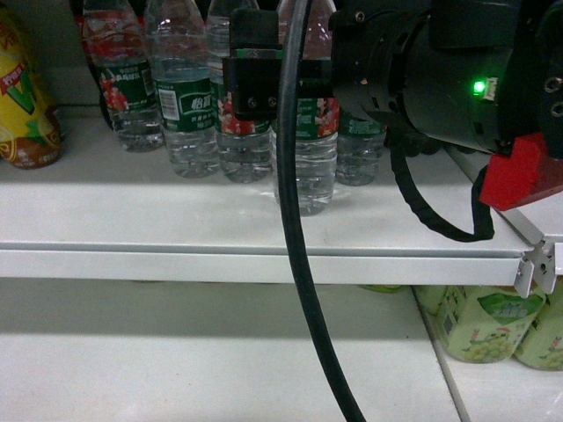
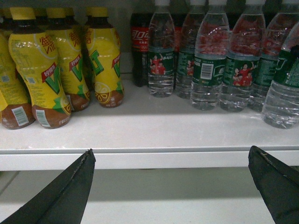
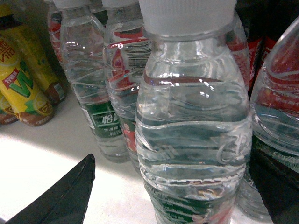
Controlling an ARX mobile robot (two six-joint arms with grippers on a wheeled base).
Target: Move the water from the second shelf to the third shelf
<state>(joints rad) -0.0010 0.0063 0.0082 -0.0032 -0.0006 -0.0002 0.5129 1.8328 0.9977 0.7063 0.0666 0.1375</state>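
Observation:
Several water bottles with green labels stand in a cluster on the white shelf (image 1: pixel 132 220). The front water bottle (image 1: pixel 310 167) fills the right wrist view (image 3: pixel 191 126), upright, white cap on top. My right gripper (image 3: pixel 177 161) is open around it: the left finger (image 3: pixel 70 196) stands clear of it, while the dark right finger (image 3: pixel 275 191) sits close beside it. In the head view my right arm (image 1: pixel 422 61) reaches in and hides its fingers. My left gripper (image 2: pixel 172 149) is open and empty, level with the shelf's front edge (image 2: pixel 163 161).
Yellow lemon-tea bottles (image 2: pixel 42 74) stand at the shelf's left, a cola bottle (image 2: pixel 139 46) behind the water row (image 2: pixel 205 65). A black cable (image 1: pixel 295 264) hangs across the front. The lower shelf (image 1: pixel 176 352) holds pale green bottles (image 1: pixel 493 321) at the right, beside a metal bracket (image 1: pixel 537 264).

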